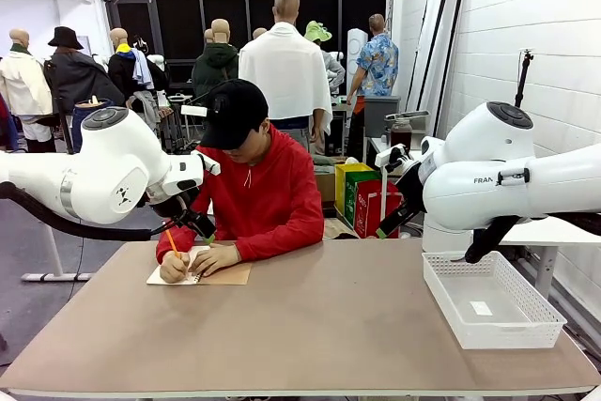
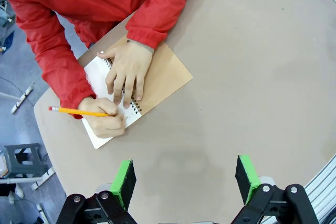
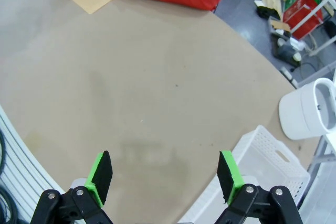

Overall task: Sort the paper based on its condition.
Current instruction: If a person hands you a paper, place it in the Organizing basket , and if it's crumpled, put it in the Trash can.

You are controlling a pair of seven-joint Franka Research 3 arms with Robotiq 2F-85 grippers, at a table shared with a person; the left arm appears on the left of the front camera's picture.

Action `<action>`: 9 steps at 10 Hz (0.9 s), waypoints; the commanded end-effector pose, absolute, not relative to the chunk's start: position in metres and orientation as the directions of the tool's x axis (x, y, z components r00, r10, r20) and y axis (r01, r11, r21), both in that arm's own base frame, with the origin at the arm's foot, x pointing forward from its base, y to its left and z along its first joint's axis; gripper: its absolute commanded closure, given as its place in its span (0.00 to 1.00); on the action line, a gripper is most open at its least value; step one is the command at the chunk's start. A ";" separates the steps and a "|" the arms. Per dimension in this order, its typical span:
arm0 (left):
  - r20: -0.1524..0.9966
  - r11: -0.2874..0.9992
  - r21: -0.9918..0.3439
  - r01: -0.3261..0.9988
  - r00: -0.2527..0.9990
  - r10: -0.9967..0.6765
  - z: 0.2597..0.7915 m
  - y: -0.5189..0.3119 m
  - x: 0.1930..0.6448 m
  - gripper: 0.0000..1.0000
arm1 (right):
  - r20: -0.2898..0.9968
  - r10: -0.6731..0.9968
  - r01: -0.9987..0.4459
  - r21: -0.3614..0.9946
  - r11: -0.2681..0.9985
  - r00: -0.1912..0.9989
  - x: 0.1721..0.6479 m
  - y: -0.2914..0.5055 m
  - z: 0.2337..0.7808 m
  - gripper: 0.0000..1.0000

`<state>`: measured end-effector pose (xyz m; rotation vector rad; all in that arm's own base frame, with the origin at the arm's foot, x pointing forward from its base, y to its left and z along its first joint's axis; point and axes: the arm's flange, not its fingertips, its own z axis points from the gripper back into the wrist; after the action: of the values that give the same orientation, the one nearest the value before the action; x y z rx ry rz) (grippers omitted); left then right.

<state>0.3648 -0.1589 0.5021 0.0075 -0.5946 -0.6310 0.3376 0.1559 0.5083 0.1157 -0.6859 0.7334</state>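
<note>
Both arms are raised off the surface (image 1: pixel 329 326); left arm (image 1: pixel 103 176) comes in on the person's side of the middle, right arm (image 1: pixel 507 176) above the basket (image 1: pixel 554 326). Left end effector (image 2: pixel 185 169): green pads (image 2: pixel 125 179) wide apart, nothing between them, bare surface below. Right end effector (image 3: pixel 164 169): pads likewise apart and empty, over bare surface, with a corner of the white mesh basket (image 3: pixel 273 156) just beside one finger. The basket sits at the robot's right edge of the surface; we note a small white tag (image 1: pixel 481 308) on its floor. At the far side a person in a red hooded top leans over a spiral notebook (image 2: pixel 168 74) with a brown cover, folded open. The paper we can make out is its white page (image 2: pixel 95 136), lying flat at the far left of the surface, bound at the spiral as far as we can tell. The person's writing hand (image 2: pixel 105 121) rests on that page, gripping a yellow pencil (image 2: pixel 79 111); the other hand (image 2: pixel 126 72) lies flat across the spiral, fingers spread. We cannot read anything on the page. Notebook and basket are well apart, with bare surface between them.
</note>
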 end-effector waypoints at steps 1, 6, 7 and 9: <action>0.522 0.809 0.183 0.559 0.642 -0.562 0.501 -0.159 0.366 0.00 | 0.616 0.581 -0.650 -0.142 0.746 0.532 0.338 0.156 0.509 0.00; 0.522 0.809 0.183 0.559 0.642 -0.562 0.501 -0.159 0.366 0.00 | 0.616 0.581 -0.650 -0.142 0.746 0.532 0.338 0.156 0.509 0.00; 0.522 0.809 0.183 0.559 0.642 -0.562 0.501 -0.159 0.366 0.00 | 0.616 0.581 -0.650 -0.142 0.746 0.532 0.338 0.156 0.509 0.00; 0.522 0.809 0.183 0.559 0.642 -0.562 0.501 -0.159 0.366 0.00 | 0.616 0.581 -0.650 -0.142 0.746 0.532 0.338 0.156 0.509 0.00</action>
<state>0.3648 -0.1589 0.5021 0.0075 -0.5946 -0.6310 0.3376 0.1559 0.5083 0.1157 -0.6859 0.7335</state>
